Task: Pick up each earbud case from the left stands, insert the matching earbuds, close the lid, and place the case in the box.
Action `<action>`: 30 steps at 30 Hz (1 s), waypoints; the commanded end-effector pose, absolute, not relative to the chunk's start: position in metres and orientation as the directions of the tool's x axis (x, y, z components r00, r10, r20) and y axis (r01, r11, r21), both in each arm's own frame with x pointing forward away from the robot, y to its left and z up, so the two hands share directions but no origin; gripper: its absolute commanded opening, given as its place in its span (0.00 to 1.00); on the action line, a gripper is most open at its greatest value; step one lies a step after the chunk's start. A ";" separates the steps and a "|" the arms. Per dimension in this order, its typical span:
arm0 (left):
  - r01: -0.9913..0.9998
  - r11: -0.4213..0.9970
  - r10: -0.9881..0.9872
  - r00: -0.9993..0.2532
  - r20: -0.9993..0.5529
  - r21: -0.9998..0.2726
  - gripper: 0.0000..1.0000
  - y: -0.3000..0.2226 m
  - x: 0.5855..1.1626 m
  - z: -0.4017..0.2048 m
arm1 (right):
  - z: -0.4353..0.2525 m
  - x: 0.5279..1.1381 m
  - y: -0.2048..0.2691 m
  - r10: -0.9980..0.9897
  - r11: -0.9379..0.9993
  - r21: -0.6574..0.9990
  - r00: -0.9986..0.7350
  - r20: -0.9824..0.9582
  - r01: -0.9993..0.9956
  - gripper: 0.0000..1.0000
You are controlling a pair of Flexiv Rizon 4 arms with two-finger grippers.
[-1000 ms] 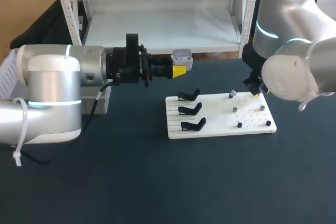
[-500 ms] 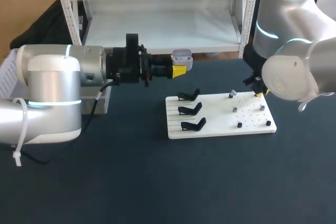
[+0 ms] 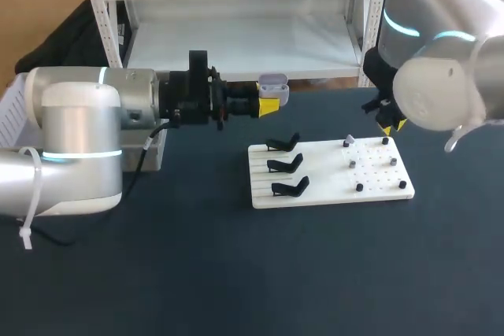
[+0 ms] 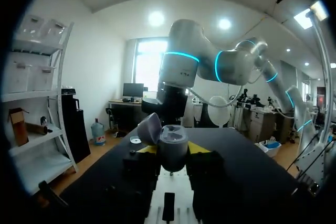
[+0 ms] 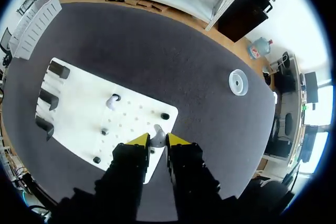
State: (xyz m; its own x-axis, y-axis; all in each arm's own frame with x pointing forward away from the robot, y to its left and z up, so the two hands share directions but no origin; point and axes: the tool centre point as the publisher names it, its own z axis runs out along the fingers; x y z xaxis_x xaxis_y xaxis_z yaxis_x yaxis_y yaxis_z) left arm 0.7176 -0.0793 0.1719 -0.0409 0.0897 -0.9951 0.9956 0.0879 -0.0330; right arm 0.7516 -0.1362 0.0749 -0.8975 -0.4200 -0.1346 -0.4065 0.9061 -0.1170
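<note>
An open case [image 4: 172,141] is clamped in the left gripper [image 4: 173,149]; well to its right, seemingly an earbud [image 5: 157,136] is pinched in the right gripper [image 5: 154,141].

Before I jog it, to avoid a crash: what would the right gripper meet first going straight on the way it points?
Probably the white board, near its corner by a small black piece. The right gripper, shut on an earbud, points down at it; its height above is unclear.

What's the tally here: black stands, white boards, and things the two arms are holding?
Black stands: 3
White board: 1
Held things: 2, earbud case in left end effector, earbud in right end effector
Total: 6
</note>
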 end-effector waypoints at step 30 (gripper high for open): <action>0.996 0.085 0.089 -0.041 -0.995 -0.034 0.00 -0.080 0.719 0.172 | 0.233 0.660 -0.002 -0.633 0.770 -0.178 -0.768 -0.095 -0.613 0.00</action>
State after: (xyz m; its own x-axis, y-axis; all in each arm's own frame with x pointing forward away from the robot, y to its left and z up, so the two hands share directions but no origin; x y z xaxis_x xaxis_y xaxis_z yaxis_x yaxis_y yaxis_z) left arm 0.7176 -0.0792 0.1718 -0.0410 0.0898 -0.9951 0.9956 0.0879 -0.0331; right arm 0.6586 -0.0037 0.2323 -0.7674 -0.6333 -0.1002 -0.6121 0.7702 -0.1792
